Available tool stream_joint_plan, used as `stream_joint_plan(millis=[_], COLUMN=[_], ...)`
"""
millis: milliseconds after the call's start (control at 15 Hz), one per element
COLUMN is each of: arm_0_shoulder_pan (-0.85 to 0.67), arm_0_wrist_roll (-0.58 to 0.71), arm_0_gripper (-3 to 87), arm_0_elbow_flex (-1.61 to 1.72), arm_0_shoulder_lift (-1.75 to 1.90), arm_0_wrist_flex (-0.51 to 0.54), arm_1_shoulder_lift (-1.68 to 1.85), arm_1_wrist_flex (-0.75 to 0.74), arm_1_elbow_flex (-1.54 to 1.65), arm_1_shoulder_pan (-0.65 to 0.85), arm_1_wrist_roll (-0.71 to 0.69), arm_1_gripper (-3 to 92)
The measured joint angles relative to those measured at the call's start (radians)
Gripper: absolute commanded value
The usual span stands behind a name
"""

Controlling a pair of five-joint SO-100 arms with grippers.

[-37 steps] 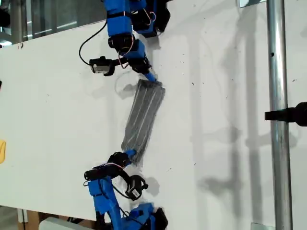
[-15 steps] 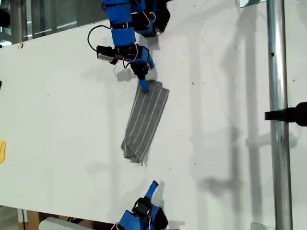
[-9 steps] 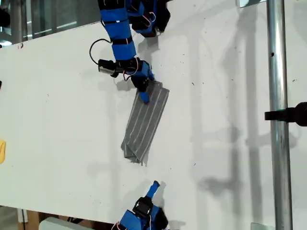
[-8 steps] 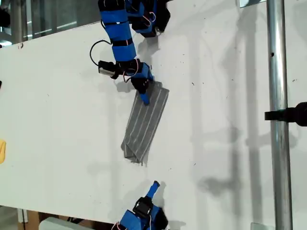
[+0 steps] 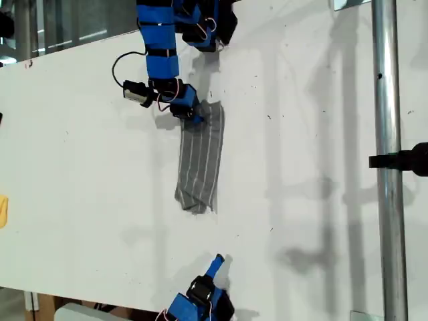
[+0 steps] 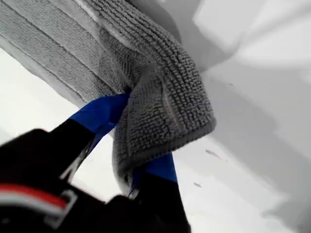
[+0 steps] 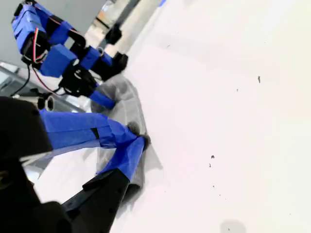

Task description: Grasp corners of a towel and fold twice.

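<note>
Looking at the towel (image 5: 199, 160) first: folded once into a long narrow strip, lying on the white table (image 5: 80, 167) near the middle of the exterior view. Now running almost straight up and down that view, no longer slanting toward its right as half a second ago. Bunched and lifted at the far end, flat along the rest, a little rumpled at the near end.

Clamped hard on that far end by my first gripper (image 5: 194, 119): in the first wrist view, blue jaws closed on a thick doubled wad of the corner (image 6: 194, 126), cloth curling over the fingertips (image 6: 109, 111). Has just bitten, shifting the end toward the exterior view's top, hence the swing of the whole strip.

Parked well apart at the bottom of the exterior view, my second gripper (image 5: 217, 258): pulled back from the near end held 2.5 seconds ago, tips together and empty in its own wrist view (image 7: 138, 141), pointing at the towel from a distance.

Judging from this: one fold done, second fold being set up single-handed. Risks dragging rather than folding, with the near end unpinned.
</note>
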Motion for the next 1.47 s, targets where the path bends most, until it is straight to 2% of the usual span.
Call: stream_joint_plan(millis=[133, 267, 333, 467, 733, 1267, 1333, 1400, 1467], arm_0_shoulder_pan=[0.0, 0.0, 0.0, 0.0, 0.0, 0.0, 0.0, 0.0, 0.0], arm_0_wrist_roll=[0.0, 0.0, 0.0, 0.0, 0.0, 0.0, 0.0, 0.0, 0.0], arm_0_gripper=[-2.9, -2.9, -2.9, -2.9, -2.9, -2.9, -2.9, -2.9, -2.9], arm_0_elbow_flex=[0.0, 0.0, 0.0, 0.0, 0.0, 0.0, 0.0, 0.0, 0.003], arm_0_shoulder_lift=[0.0, 0.0, 0.0, 0.0, 0.0, 0.0, 0.0, 0.0, 0.0], arm_0_wrist_flex=[0.0, 0.0, 0.0, 0.0, 0.0, 0.0, 0.0, 0.0, 0.0], arm_1_shoulder_lift=[0.308, 0.595, 0.693, 0.724, 0.614, 0.069, -0.029, -0.094, -0.166], arm_1_wrist_flex=[0.321, 0.663, 0.773, 0.788, 0.403, -0.193, -0.242, -0.265, -0.295], arm_1_elbow_flex=[0.002, -0.032, -0.063, -0.084, -0.015, -0.002, -0.031, -0.091, -0.181], arm_1_shoulder_pan=[-0.051, -0.112, -0.129, -0.114, -0.092, -0.028, -0.025, -0.021, -0.017], arm_1_wrist_roll=[0.008, 0.097, 0.112, 0.086, -0.006, -0.103, -0.123, -0.155, -0.222], arm_1_gripper=[-0.1, -0.1, -0.1, -0.1, -0.1, 0.5, 7.5, 53.5, 58.9])
